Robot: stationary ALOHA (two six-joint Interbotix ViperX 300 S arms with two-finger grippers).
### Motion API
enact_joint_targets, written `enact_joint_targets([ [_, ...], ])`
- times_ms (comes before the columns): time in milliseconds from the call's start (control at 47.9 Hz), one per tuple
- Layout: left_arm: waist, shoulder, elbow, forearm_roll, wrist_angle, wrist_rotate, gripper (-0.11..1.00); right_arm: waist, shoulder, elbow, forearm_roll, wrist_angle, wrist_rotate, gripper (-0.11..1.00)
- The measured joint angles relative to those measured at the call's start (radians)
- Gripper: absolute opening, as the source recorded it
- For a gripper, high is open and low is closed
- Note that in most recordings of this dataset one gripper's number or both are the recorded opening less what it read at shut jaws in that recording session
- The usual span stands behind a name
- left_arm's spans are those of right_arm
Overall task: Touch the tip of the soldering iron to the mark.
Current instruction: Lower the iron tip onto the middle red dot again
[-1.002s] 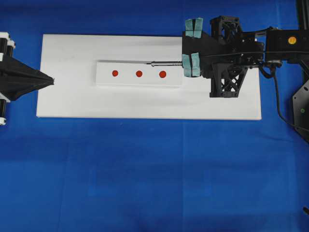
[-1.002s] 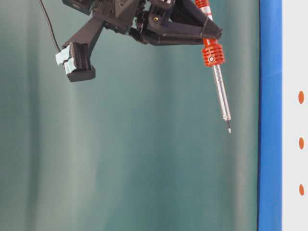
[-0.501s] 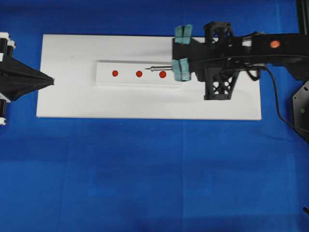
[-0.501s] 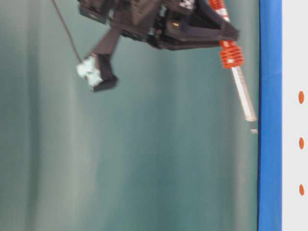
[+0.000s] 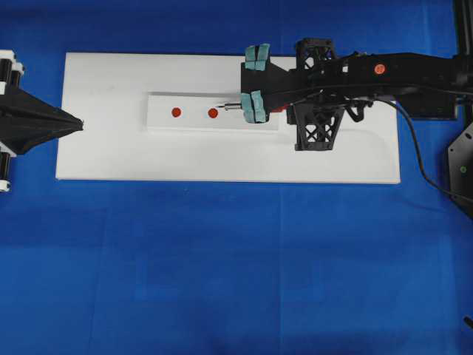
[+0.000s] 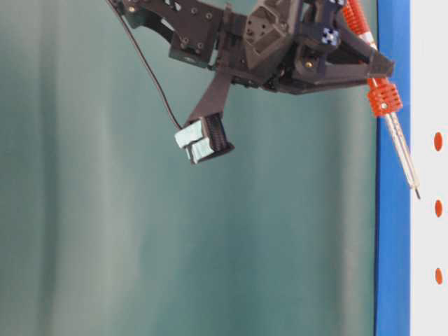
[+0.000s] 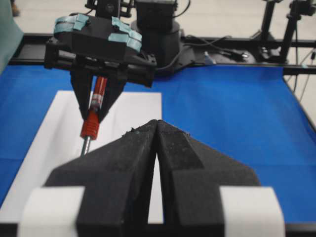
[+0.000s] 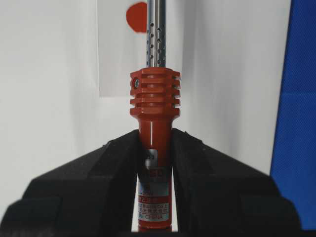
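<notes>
The soldering iron (image 8: 154, 148) has a red-orange handle and a perforated metal shaft. My right gripper (image 8: 154, 163) is shut on its handle and points it down at the white strip (image 5: 162, 120). In the overhead view its tip (image 5: 228, 106) lies just right of the middle red mark (image 5: 213, 113). The left mark (image 5: 176, 112) is clear; the right one is hidden under the gripper (image 5: 275, 103). In the table-level view the tip (image 6: 418, 195) is close to the board near the middle mark (image 6: 438, 208); I cannot tell whether it touches. My left gripper (image 7: 157, 124) is shut and empty.
The strip lies on a white board (image 5: 111, 155) on the blue table cover (image 5: 222, 259). My left gripper (image 5: 80, 123) is held high above the board's left edge. The iron's black cord (image 5: 417, 148) trails off to the right.
My right gripper has moved left along the strip and lower toward the board. The iron's tip has come down to beside the middle mark. The left arm is still.
</notes>
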Motion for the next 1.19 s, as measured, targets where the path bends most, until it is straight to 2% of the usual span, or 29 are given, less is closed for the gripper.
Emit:
enact_joint_targets([
  [376, 0.000, 0.000, -0.002, 0.000, 0.003, 0.000, 0.00, -0.003, 0.044, -0.008, 0.000, -0.012, -0.002, 0.06],
  [1190, -0.002, 0.000, 0.000, 0.002, 0.002, 0.000, 0.00, -0.003, 0.048, -0.008, 0.009, -0.015, -0.006, 0.06],
])
